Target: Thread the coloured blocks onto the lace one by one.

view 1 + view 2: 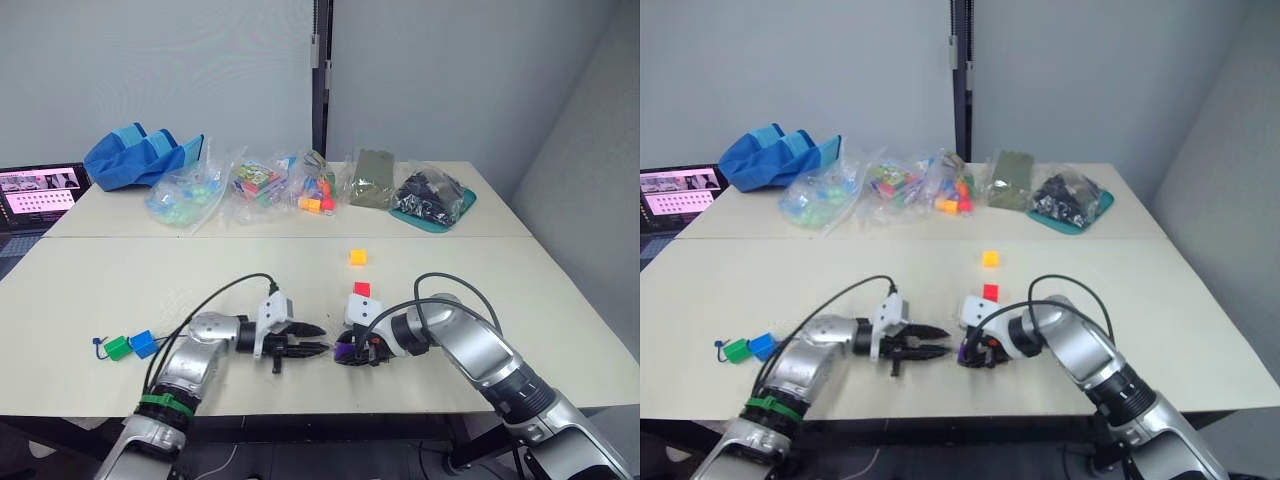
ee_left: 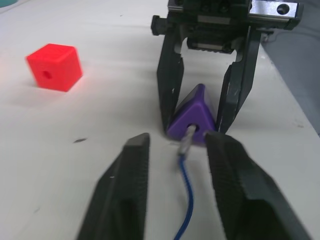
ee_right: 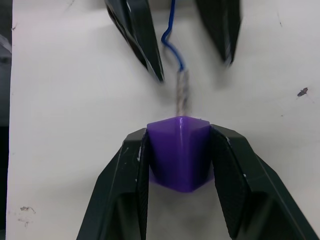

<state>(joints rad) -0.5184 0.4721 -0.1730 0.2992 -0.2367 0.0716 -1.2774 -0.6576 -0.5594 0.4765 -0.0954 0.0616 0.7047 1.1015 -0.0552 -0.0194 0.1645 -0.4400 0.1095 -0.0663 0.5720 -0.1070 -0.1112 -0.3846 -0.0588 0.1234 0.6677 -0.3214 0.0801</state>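
My right gripper (image 3: 179, 134) is shut on the purple block (image 3: 180, 150) and holds it just above the table. The lace (image 2: 186, 190) has its pale stiff tip (image 3: 182, 92) in the hole of the purple block (image 2: 192, 112). My left gripper (image 2: 179, 140) is open, one finger on each side of the lace and neither touching it. The two grippers face each other near the table's front edge, the left gripper (image 1: 312, 342) close to the right gripper (image 1: 350, 350). A red block (image 1: 362, 290) and a yellow-orange block (image 1: 358, 257) lie just behind. Green (image 1: 118, 347) and blue (image 1: 144, 343) blocks sit by the lace's knot (image 1: 98, 341).
Several clear bags of toy pieces (image 1: 260, 185) line the far side of the table, with a blue cloth bag (image 1: 140, 155) at their left and a teal tray of dark parts (image 1: 432, 195) at their right. A laptop screen (image 1: 40, 192) stands at far left.
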